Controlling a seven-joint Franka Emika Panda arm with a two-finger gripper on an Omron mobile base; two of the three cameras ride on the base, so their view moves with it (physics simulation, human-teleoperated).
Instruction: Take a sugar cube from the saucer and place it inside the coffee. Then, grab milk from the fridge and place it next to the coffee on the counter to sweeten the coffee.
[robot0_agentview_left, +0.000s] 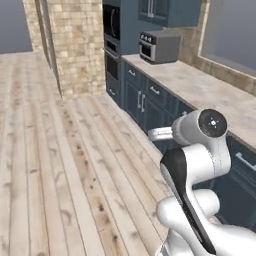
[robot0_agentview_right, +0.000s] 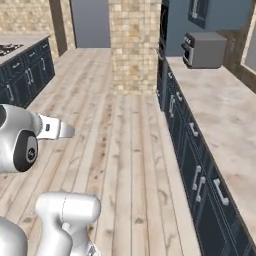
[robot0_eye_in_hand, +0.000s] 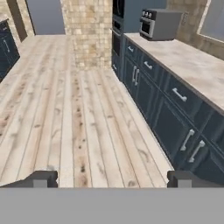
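The counter (robot0_eye_in_hand: 192, 65), beige marbled stone over dark blue cabinets (robot0_eye_in_hand: 170, 118) with silver handles, runs along the right and carries a grey toaster oven (robot0_eye_in_hand: 159, 24) at its far end. No writing or brand is legible on it. The gripper (robot0_eye_in_hand: 111, 178) hangs open and empty over the plank floor (robot0_eye_in_hand: 74, 113), jaws wide apart.

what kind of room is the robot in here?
A home kitchen, by the look of it: a beige stone counter over dark blue cabinets, a grey toaster oven on the counter, built-in wall ovens at the far end, and a wood plank floor.
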